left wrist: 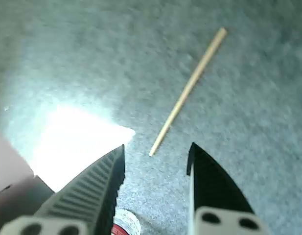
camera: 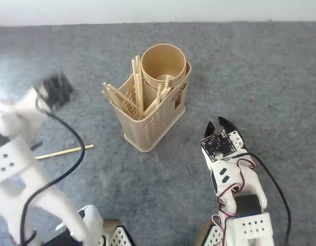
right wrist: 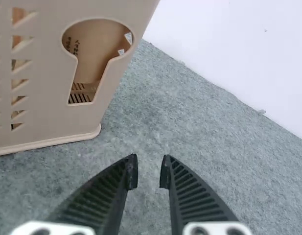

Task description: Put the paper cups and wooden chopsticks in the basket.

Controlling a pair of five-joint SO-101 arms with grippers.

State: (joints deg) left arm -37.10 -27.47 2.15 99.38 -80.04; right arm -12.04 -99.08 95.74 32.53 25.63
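- High view: the basket (camera: 147, 123) stands mid-worktop and holds the cups (camera: 164, 61) and most chopsticks (camera: 127, 97). One stick (camera: 64, 152) lies loose near the left edge, with a cable (camera: 70, 130) across its end.
- Left wrist view: the left hand (left wrist: 157, 147) is partly open and empty, near the stick (left wrist: 190, 88). It looks light, stiff and thin, so pinch it mid-length.
- Right wrist view: the right hand (right wrist: 148, 164) is barely parted and empty, beside the basket (right wrist: 48, 88).

A: State of the basket (camera: 147, 130)?

B: Beige plastic with slotted walls, standing upright.

A: Contents?

B: A nested stack of tan paper cups (camera: 163, 61), mouths up, sits at one end. The wooden chopsticks (camera: 138, 87) lean in the other end, with their tips above the rim.

A: Items outside?

B: One loose chopstick (camera: 64, 151) lies flat, well apart from the basket.
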